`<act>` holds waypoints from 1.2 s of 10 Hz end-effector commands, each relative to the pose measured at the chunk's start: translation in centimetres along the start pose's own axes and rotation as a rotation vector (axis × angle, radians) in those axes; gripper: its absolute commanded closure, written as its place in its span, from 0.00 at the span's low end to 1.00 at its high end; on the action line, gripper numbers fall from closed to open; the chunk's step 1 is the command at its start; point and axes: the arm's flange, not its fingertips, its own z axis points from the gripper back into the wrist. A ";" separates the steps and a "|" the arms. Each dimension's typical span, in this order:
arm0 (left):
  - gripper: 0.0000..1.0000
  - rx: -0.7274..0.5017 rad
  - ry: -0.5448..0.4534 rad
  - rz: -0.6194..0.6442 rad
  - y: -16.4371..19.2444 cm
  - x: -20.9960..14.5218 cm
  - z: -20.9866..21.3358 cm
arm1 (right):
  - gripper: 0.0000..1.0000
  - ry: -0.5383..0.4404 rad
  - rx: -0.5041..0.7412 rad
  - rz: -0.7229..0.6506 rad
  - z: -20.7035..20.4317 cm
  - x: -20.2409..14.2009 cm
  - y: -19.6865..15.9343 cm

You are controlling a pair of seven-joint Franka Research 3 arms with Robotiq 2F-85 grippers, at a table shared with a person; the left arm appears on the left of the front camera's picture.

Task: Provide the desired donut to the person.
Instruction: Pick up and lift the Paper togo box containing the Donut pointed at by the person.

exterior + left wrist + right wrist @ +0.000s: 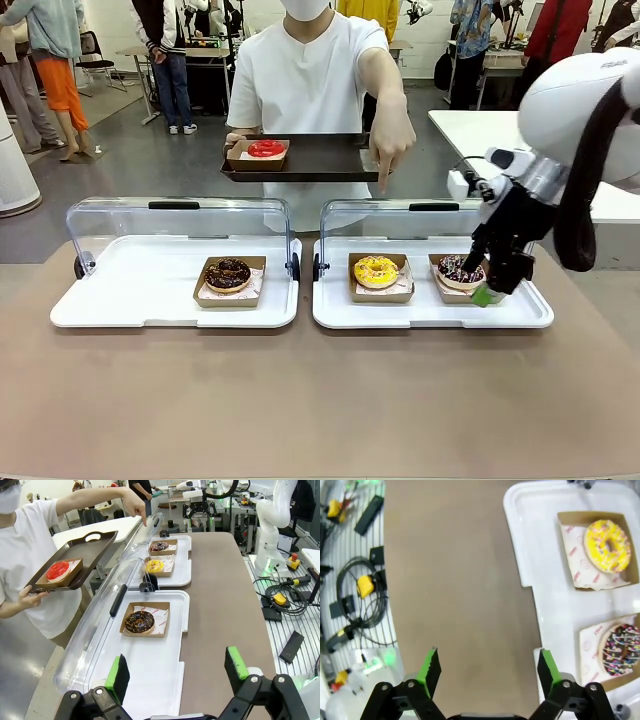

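Brown table (300, 400), person (305, 80) at far side, hand (392, 135) pointing down over right tray (430, 312), left tray (130, 300), dark tray (320, 158) held by person, right gripper (485, 285) wide apart, empty, near sprinkled donut (458, 270), left gripper (176, 669) wide apart, empty, out to the side of left tray, yellow donut (376, 270) beside sprinkled one, chocolate donut (228, 273) in left tray, red donut (266, 148) on dark tray.

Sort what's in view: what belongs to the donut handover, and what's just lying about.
Job in hand: person, pointing hand, held tray with red donut, yellow donut, sprinkled donut, chocolate donut, open right gripper, open left gripper.
Lying about, off the table: cables, flat black box, red button.
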 end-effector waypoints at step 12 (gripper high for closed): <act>0.00 0.007 -0.007 -0.005 0.0 0.1 0.1 | 0.00 0.221 0.030 0.046 -8.5 9.8 -3.9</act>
